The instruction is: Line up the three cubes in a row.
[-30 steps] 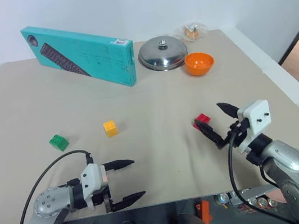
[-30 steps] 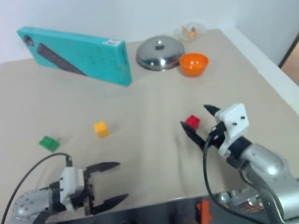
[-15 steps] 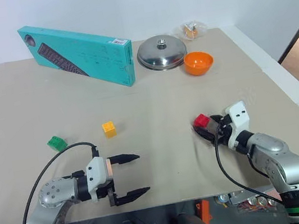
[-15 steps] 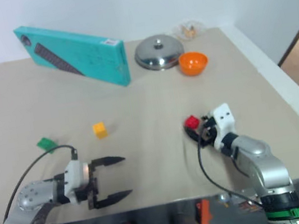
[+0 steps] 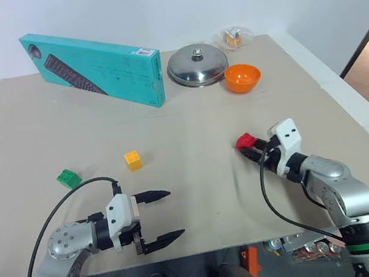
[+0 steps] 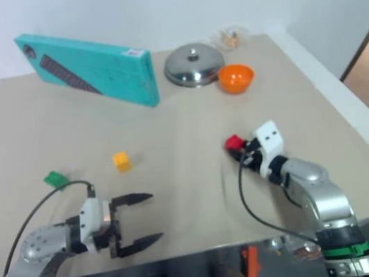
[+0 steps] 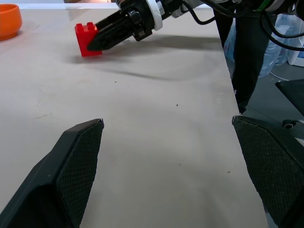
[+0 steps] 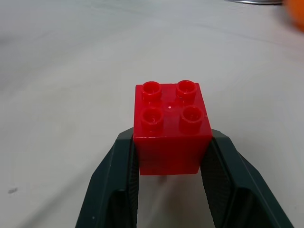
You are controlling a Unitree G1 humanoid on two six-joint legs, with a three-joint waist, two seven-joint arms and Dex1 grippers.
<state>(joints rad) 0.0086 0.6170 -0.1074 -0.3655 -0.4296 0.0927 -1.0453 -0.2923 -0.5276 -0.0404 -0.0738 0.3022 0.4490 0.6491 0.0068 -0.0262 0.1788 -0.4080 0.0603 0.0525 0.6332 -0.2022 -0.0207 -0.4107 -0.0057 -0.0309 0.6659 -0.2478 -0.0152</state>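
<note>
The red cube sits on the table right of centre, and my right gripper is shut on it. In the right wrist view its fingers press on both sides of the red cube, studs up. The yellow-orange cube stands left of centre and the green cube further left, both apart from the grippers. My left gripper hovers open near the front edge, pointing right, with nothing between its fingers. From the left wrist I see the red cube pinched at table level.
A teal keyboard box leans at the back left. A steel lid, an orange bowl and a small plastic-wrapped item stand at the back right. The table's right edge runs close to my right arm.
My right gripper reached forward and down to the red cube and closed on it. The left gripper stayed where it was, open.
</note>
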